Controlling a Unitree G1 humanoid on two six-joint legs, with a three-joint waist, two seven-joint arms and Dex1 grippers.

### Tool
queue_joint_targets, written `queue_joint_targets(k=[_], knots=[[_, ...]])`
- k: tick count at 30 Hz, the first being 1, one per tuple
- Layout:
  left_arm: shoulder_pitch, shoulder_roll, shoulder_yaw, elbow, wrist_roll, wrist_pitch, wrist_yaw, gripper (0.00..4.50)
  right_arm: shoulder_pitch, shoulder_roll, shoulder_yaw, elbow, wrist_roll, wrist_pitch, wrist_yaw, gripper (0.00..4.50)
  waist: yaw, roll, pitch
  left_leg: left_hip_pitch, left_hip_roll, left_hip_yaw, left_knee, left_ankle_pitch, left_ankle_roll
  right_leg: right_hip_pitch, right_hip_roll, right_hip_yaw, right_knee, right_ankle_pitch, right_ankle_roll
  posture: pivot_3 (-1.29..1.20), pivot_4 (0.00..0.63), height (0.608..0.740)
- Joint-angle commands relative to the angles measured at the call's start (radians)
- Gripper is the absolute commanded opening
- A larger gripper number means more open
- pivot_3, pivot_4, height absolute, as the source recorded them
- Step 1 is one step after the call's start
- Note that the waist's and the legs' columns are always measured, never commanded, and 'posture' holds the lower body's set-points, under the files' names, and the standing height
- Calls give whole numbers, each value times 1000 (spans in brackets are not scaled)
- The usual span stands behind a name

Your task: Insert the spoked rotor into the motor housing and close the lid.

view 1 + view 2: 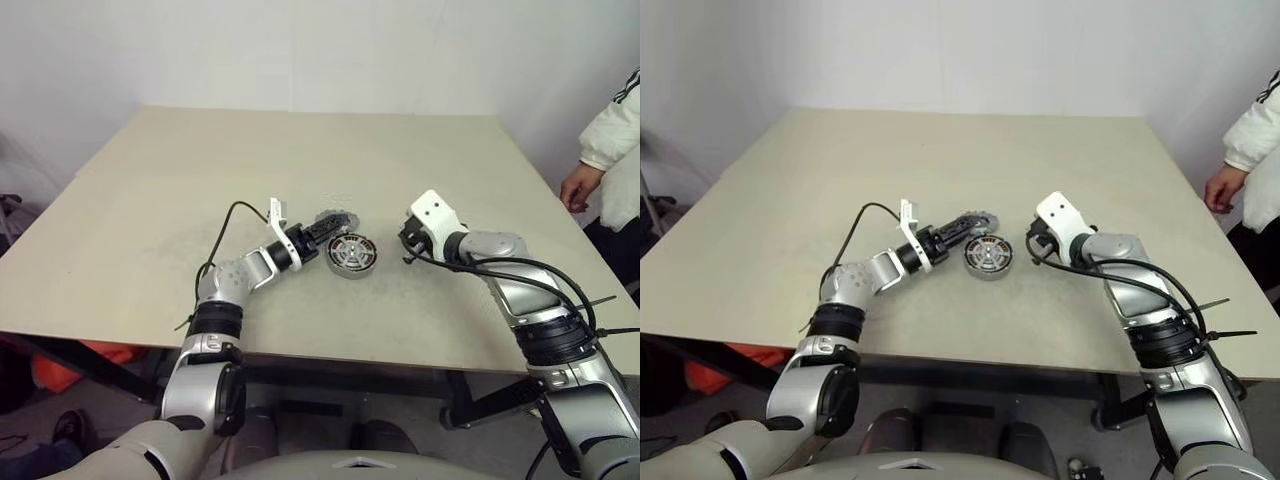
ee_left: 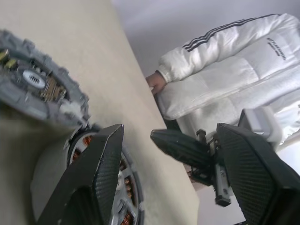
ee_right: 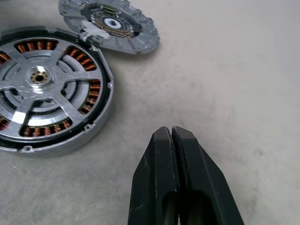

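left gripper (image 1: 322, 229): fingers spread apart, nothing between them. It hangs low over the table just beside the motor parts, on their left from where the robot stands, pointing across toward the other arm.
right gripper (image 3: 174, 140): pinched fully closed, the two black fingers pressed flat together, holding nothing. It sits a bit to the right of the parts, tipped down at the tabletop.
motor housing (image 3: 101, 124): sitting flat on the table between the two grippers, copper windings peeking through.
spoked rotor (image 3: 44, 89): already down inside the housing, silver spokes and hub facing up.
lid (image 3: 140, 40): not on yet. The grey scalloped disc lies on the table right against the far edge of the housing; can't tell if it leans on the rim or just touches it.
what the right wrist view adds: a close look at the rotor seated in the cup and the lid's inner face with its little ring of coils, which the head views only show as a small blob.
what the left wrist view adds: the open fingers (image 2: 101, 173) from behind, with the right gripper's closed fingers seen between them.
table (image 1: 300, 160): plain beige top, a bit scuffed around the parts.
room: white walls, and a person in a white puffy jacket (image 2: 225, 75) with dark sleeve stripes standing at the table's right side, one hand (image 1: 577, 187) near the edge.
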State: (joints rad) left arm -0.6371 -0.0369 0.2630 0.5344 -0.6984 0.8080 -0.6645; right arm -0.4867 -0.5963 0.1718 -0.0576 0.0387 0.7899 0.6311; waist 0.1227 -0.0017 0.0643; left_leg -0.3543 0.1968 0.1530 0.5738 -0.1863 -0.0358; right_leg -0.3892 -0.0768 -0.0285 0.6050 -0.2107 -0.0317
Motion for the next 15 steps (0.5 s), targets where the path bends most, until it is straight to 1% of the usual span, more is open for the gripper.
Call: queue_joint_targets(k=[1, 7, 12, 15], knots=[[-7, 10, 2, -33, -7, -22, -9, 3341, -34, 19, -11, -69, 23, -10, 10, 0, -1, 0, 0, 0, 0, 0, 0, 0, 0, 0, 0, 0, 0, 0, 0, 0, 0, 740], [21, 61, 16, -77, -4, -55, -9, 3341, -53, 76, 17, -119, 51, 8, 26, 0, -3, 0, 0, 0, 1, 0, -1, 0, 0, -1, 1, 0, 0, 0, 0, 0, 0, 740], [72, 125, 22, -164, -4, -75, -1, 3341, -64, 131, 49, -105, 57, 11, 20, 0, -2, 0, 0, 0, 1, 0, -1, 0, -1, -1, 1, 0, 0, 0, 0, 0, 0, 740], [100, 154, 39, -213, -14, -80, 23, 3341, -35, 166, 67, -45, 53, -2, 17, 0, -3, 0, 0, 0, 1, 0, -2, 0, -1, -1, 1, 0, 0, 0, 0, 0, 0, 740]])
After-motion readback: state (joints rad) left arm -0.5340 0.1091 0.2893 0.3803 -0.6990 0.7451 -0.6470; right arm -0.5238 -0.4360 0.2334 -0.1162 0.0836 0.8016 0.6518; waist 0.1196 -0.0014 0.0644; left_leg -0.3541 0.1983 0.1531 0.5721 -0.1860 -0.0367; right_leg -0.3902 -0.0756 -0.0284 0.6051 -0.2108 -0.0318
